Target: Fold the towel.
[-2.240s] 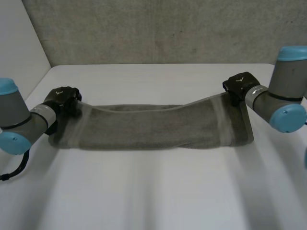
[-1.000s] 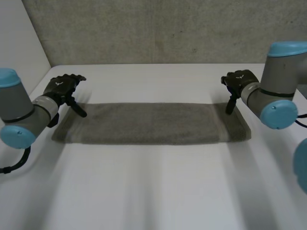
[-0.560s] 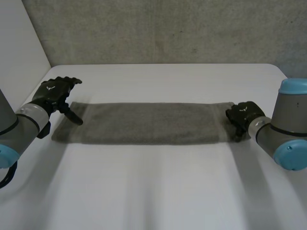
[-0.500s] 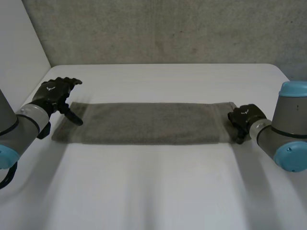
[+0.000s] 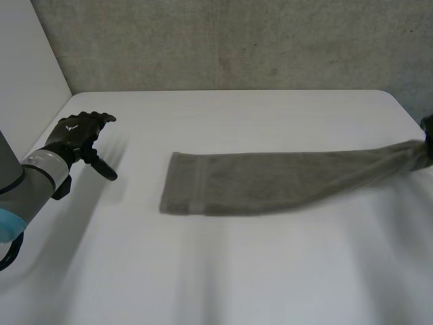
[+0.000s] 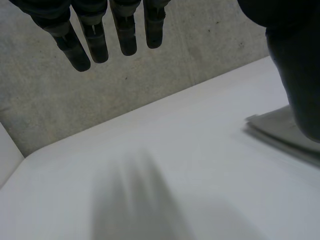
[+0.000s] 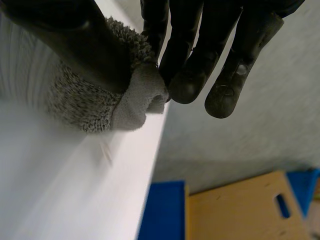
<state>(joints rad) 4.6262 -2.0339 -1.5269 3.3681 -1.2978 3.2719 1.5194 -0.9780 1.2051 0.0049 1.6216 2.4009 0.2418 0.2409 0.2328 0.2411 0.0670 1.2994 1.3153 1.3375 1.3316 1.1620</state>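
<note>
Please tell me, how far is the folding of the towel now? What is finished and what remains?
Done: the towel looks folded once lengthwise, since it lies as a long narrow strip. In hand: the right hand pinches one end between thumb and fingers near the table edge. The left hand is open, apart from the other end. Left: the crosswise folds, as the strip is at full length.

**Surroundings: tabletop, wall and things beyond the edge**

A white tabletop (image 5: 237, 271) takes up the middle and lower frame of the head view. Across the top runs a rough grey concrete wall (image 5: 237, 40), and a plain white panel (image 5: 27, 61) fills the upper left. In the right wrist view, past the tabletop's edge, a blue object (image 7: 162, 212) lies beside a tan board (image 7: 235, 215) with a slot cut-out.
</note>
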